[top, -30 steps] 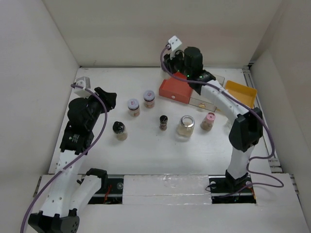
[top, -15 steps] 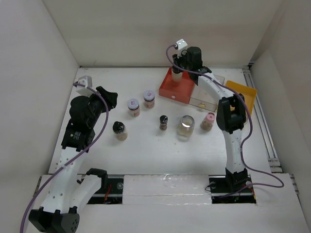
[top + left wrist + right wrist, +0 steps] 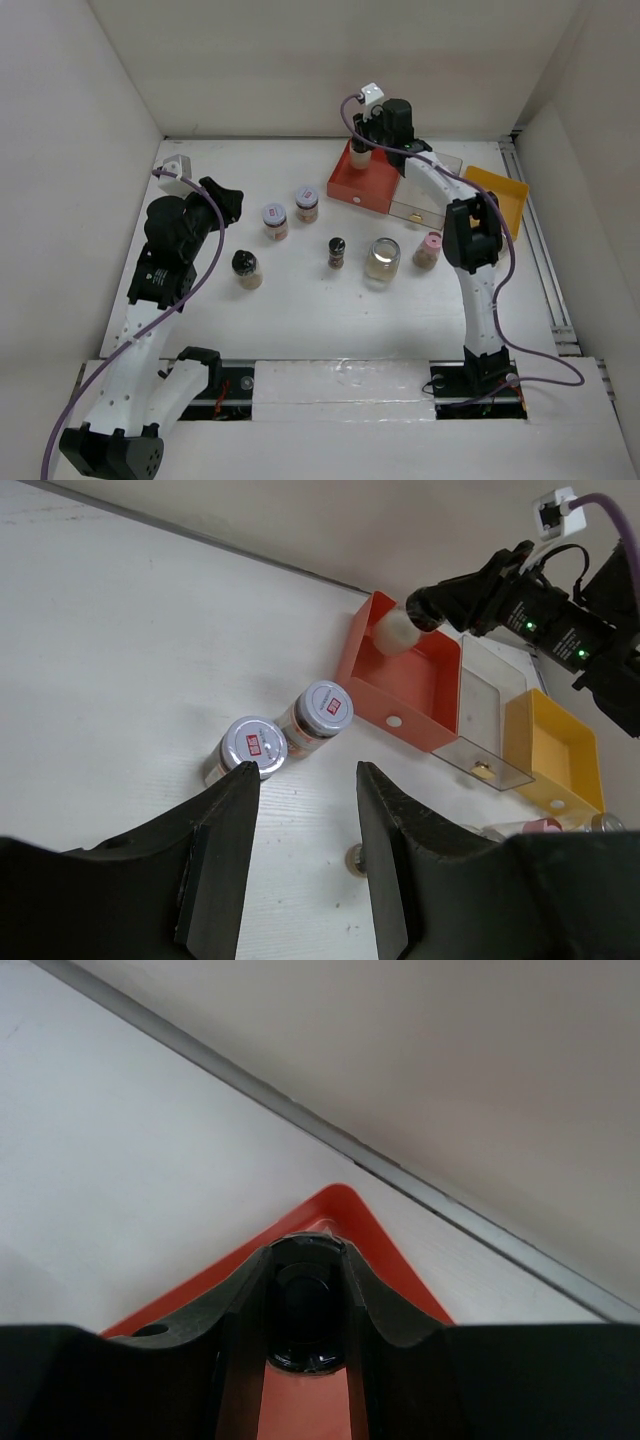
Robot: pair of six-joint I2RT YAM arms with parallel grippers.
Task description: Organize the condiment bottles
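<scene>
While the right end effector point(image 3: 363, 148) reaches over the back of the counter point(image 3: 300, 320), its fingers are pinched on a dark-topped bottle point(image 3: 396, 633) with a pale body. The bottle hangs upright over the far left corner of the red tray point(image 3: 365, 186), and it is unclear whether its base touches the tray floor. The right wrist view looks straight down on the bottle's round dark top, wedged between the two fingers, with the tray's red corner behind it. Just to the right of the red tray sits the clear tray point(image 3: 487, 715), and the yellow tray point(image 3: 500, 190) lies beyond that. The other bottles stand upright on the open counter in front of the trays. The nearer lilac-lidded jar point(image 3: 274, 221) and the farther lilac-lidded jar point(image 3: 307, 203) stand just beside each other, left of the red tray. A black-capped bottle point(image 3: 245, 268) stands closer to the arm bases and apart from both jars. A small dark bottle point(image 3: 337, 252), a wide clear jar point(image 3: 382, 260) and a pink-capped bottle point(image 3: 428, 249) form a loose row running to the right, none of them touching. The left end effector point(image 3: 306, 780) hovers over the left side of the counter, aimed toward the two lilac-lidded jars. Its fingers are spread and there is nothing between them.
</scene>
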